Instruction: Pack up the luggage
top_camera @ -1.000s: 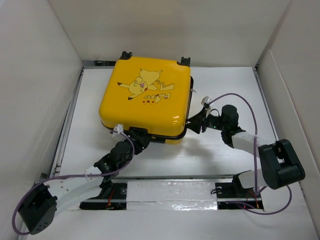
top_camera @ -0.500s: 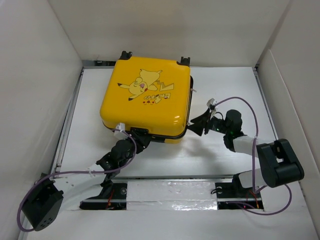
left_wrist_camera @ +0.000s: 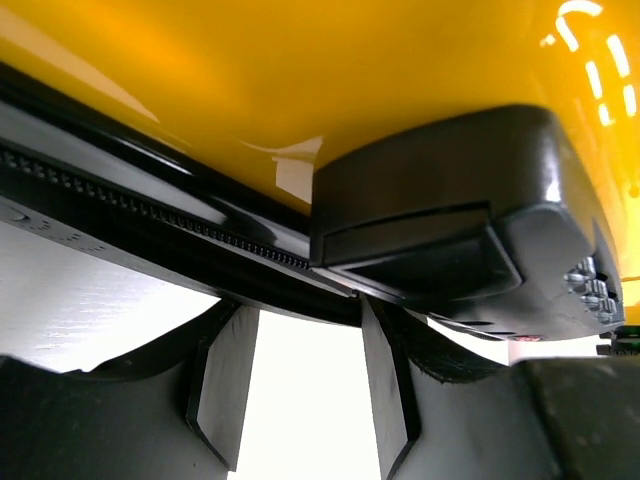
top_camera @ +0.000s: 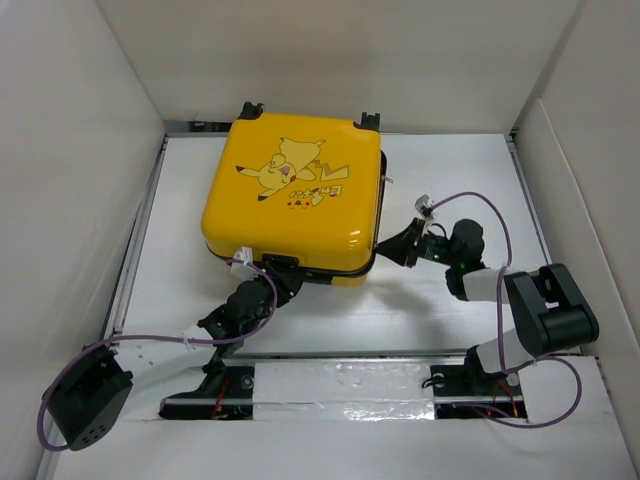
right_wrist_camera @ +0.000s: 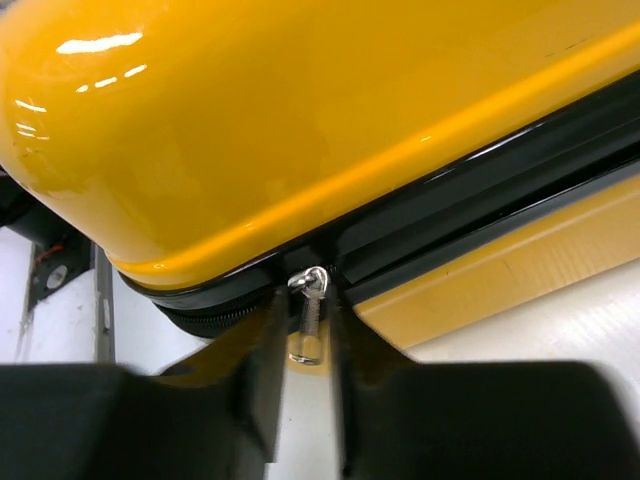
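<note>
The luggage (top_camera: 292, 195) is a yellow hard-shell suitcase lying shut and flat, Pikachu face up. My left gripper (top_camera: 277, 284) is at its near edge; in the left wrist view it (left_wrist_camera: 300, 395) is closed, its fingers on the black zipper band (left_wrist_camera: 110, 195) and beside a black handle block (left_wrist_camera: 440, 230). My right gripper (top_camera: 390, 250) is at the case's near right corner. In the right wrist view it (right_wrist_camera: 306, 312) is closing on the silver zipper pull (right_wrist_camera: 308, 330), which hangs from the black zipper band (right_wrist_camera: 480, 190) under the yellow shell (right_wrist_camera: 300, 120).
White walls (top_camera: 90, 200) box in the table on the left, back and right. Two black wheels (top_camera: 251, 108) stick out at the case's far edge. A metal rail (top_camera: 135, 250) runs along the left side. Purple cables (top_camera: 470, 196) loop over both arms.
The right arm's elbow has folded in nearer its base while its gripper stayed at the case's corner. The left arm's rear link has shifted a little right. The suitcase has barely moved.
</note>
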Robot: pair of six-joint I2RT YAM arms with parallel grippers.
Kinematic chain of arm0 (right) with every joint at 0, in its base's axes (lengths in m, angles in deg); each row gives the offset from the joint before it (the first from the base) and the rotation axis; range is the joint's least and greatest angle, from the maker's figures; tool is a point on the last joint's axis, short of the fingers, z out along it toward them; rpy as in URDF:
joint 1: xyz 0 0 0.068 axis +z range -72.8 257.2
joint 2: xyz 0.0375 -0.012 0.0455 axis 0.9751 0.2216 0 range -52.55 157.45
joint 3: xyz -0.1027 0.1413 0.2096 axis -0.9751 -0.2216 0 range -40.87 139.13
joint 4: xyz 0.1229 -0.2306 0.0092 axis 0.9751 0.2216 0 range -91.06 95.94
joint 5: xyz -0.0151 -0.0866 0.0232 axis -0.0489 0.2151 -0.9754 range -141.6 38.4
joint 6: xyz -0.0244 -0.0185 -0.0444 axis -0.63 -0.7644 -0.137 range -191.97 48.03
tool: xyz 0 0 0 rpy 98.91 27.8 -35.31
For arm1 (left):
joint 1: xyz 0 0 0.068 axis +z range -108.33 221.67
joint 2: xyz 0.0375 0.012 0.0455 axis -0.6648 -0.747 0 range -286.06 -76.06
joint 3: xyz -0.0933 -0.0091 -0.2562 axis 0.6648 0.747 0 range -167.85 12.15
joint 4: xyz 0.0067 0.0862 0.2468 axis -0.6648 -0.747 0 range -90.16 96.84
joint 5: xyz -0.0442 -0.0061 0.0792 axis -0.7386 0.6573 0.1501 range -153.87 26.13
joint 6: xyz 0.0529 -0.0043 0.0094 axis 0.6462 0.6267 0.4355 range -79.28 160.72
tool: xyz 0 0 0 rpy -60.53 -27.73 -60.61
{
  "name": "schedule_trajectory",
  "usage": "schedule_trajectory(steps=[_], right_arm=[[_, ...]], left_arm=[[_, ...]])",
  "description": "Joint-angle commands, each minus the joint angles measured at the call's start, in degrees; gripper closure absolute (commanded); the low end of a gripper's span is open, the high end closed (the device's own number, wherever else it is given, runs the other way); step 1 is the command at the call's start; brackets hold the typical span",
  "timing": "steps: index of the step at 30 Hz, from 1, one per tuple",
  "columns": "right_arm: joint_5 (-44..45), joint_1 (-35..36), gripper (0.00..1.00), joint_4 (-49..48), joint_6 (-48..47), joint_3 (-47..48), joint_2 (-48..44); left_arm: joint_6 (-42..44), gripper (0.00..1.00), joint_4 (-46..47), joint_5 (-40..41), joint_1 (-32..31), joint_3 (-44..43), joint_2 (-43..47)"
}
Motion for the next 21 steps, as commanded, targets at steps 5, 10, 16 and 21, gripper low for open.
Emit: schedule_trajectory(steps=[5, 10, 16, 21], right_arm=[[-1.47, 0.34, 0.88, -8.24, 2.87, -2.34, -0.35], [0.19, 0.96, 1.0, -8.52, 3.49, -4.72, -0.61], [7.47, 5.43, 1.0, 2.35, -0.1, -7.35, -8.48], [33.96, 20.51, 1.0, 38.43, -9.34, -4.81, -27.92]], left_arm=[[3.1, 0.76, 3.51, -1.04, -0.96, -1.43, 0.33], [3.18, 0.85, 5.0, -1.21, -0.96, -1.52, -0.81], [4.32, 1.0, 9.91, -1.13, -0.96, -3.35, -4.84], [7.13, 1.0, 14.22, -0.07, -0.96, -7.22, -9.94]])
